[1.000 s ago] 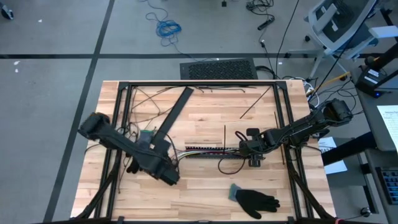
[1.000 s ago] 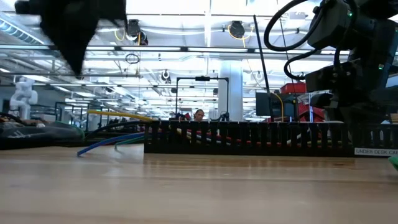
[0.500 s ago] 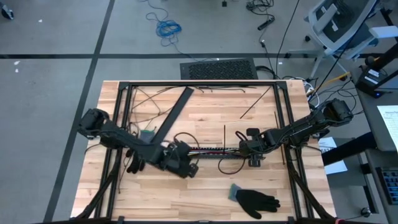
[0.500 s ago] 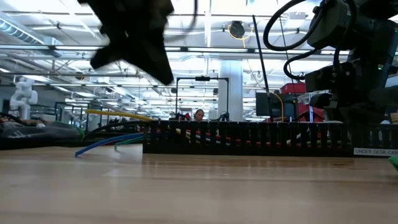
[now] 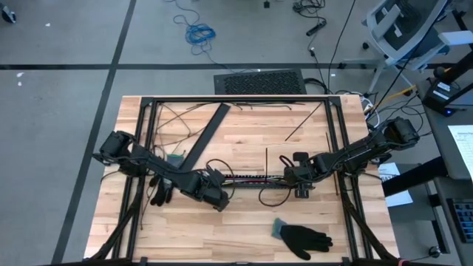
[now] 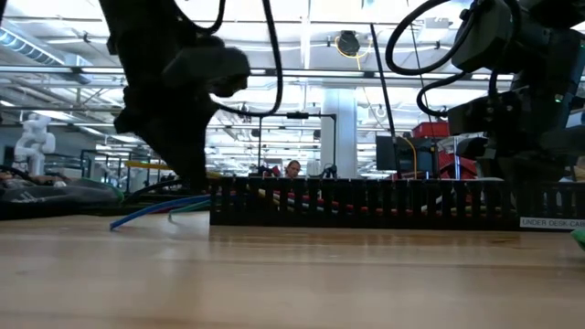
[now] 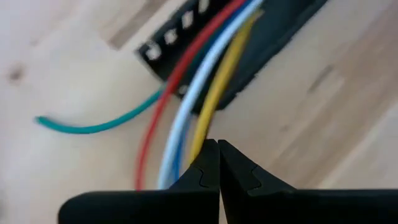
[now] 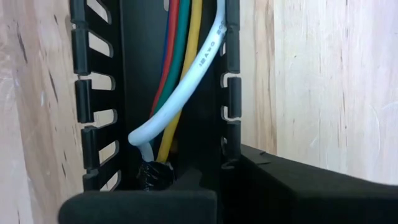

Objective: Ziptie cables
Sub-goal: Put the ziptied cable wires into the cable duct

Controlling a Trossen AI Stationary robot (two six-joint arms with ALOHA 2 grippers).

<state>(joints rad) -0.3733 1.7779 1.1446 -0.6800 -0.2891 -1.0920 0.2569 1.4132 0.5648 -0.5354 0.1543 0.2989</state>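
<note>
Cables (image 7: 186,118) spill from the black slotted strip (image 7: 261,43) just ahead of the closed, empty left gripper (image 7: 218,163)

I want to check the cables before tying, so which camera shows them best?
The right wrist view: the cables lie close up inside the black slotted strip. The left wrist view shows their loose ends blurred, the low view only ends by the strip, the high view a thin line.

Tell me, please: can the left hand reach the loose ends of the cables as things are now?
Probably yes. The left hand, shut, hangs just over the cables where they leave the black slotted strip, with nothing between them. It must open first to grasp them.
</note>
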